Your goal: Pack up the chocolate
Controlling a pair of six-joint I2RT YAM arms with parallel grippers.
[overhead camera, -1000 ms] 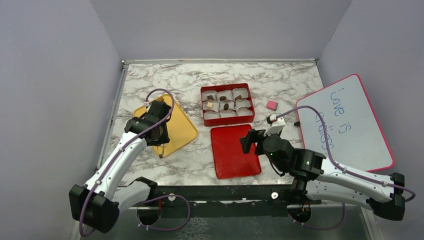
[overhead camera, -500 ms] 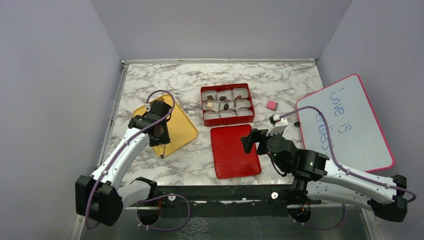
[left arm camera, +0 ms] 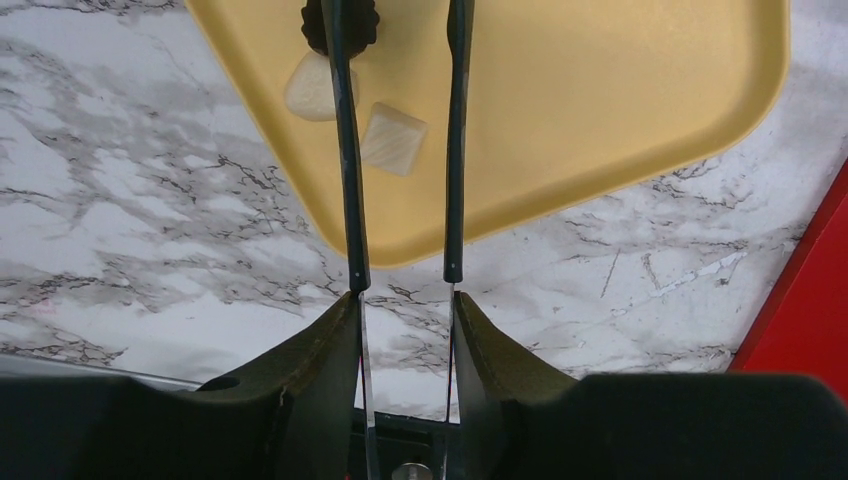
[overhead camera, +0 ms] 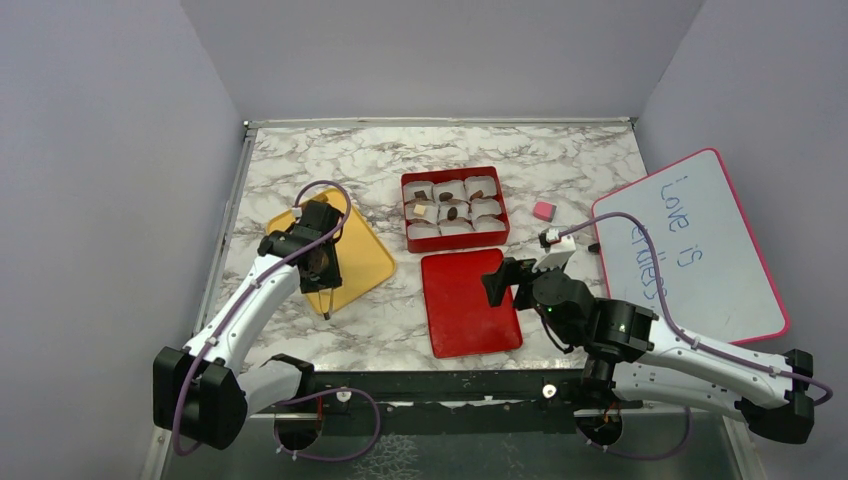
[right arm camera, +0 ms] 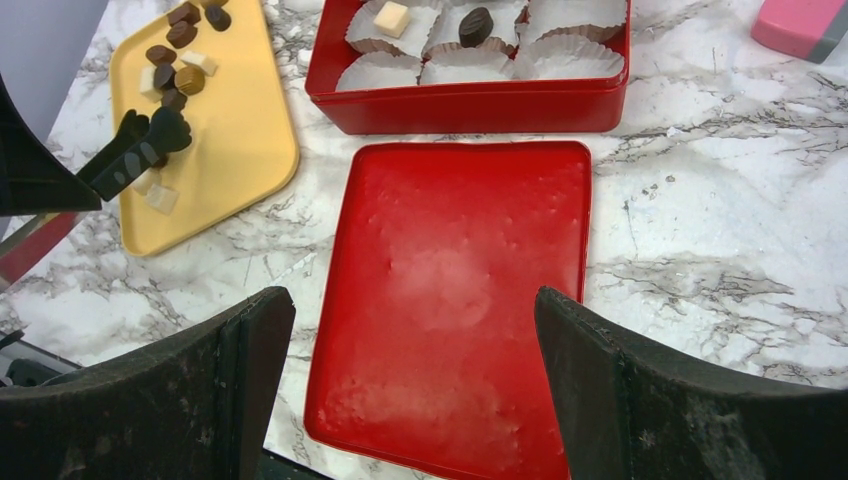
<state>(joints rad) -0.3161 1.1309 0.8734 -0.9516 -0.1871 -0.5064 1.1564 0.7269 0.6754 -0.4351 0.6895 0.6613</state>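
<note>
Several dark round and pale cube chocolates (right arm camera: pixel 170 60) lie at the far end of a yellow tray (overhead camera: pixel 365 262). A cream cube (left arm camera: pixel 393 138), a cream piece (left arm camera: pixel 308 88) and a dark round (left arm camera: pixel 340 20) lie by the tong tips. My left gripper (overhead camera: pixel 318 265) (left arm camera: pixel 405 300) is shut on thin black-tipped tongs (left arm camera: pixel 350 180), whose arms stand apart over the tray. A red box (overhead camera: pixel 456 242) (right arm camera: pixel 470 105) with white paper cups holds a few chocolates (right arm camera: pixel 476 25). My right gripper (overhead camera: pixel 497 283) (right arm camera: pixel 410 295) is open and empty above the red lid (right arm camera: pixel 460 300).
The red lid (overhead camera: pixel 468 305) lies flat in front of the box. A small pink block (overhead camera: pixel 543 210) sits right of the box. A pink-framed whiteboard (overhead camera: pixel 690 250) with writing lies at the right. Grey walls enclose the marble table.
My left gripper has shifted slightly nearer and to the right with the tongs. My right arm has shifted a little and is now still.
</note>
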